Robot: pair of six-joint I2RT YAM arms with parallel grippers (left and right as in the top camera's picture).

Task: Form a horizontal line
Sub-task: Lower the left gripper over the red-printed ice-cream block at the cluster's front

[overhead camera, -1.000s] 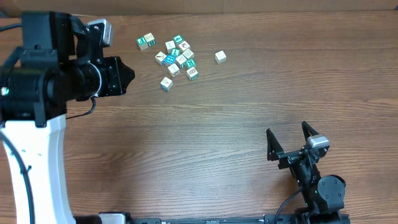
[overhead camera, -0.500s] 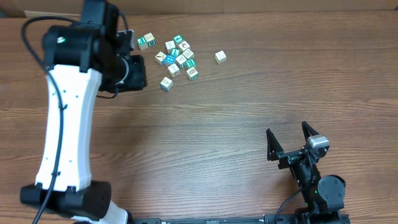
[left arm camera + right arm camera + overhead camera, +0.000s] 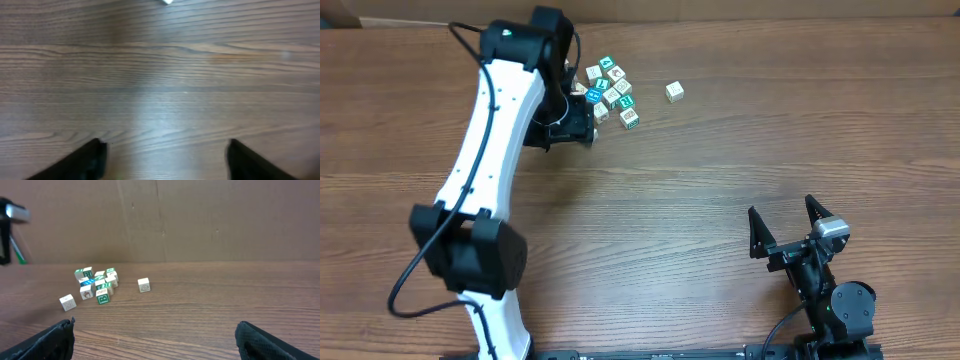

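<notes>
Judging from how the pieces lay, the task had scarcely begun: no horizontal line stood anywhere on the table, and all of the placing was left to do. Nearest the robot's base, the right hand hung well above the front right of the table, its fingers spread wide, holding and touching nothing, well apart from every cube. Farther out, the left arm stretched across toward the far left part of the table. There the left hand hung over bare wood with its 2 fingers wide apart. The wrist view showed only wood grain between them, so it gripped nothing, and a pale corner, perhaps of a cube, showed at the top edge of that view. Just beyond lay the bunch of cubes, cream and teal, crowded and irregular, none set side to side in a straight row. Of the outliers, 1 separate cube lay a little apart on the bunch's near left side, and 1 lone cube lay off to its right. By the look of it, up to 4 cubes had yet to be picked out and lined up.
</notes>
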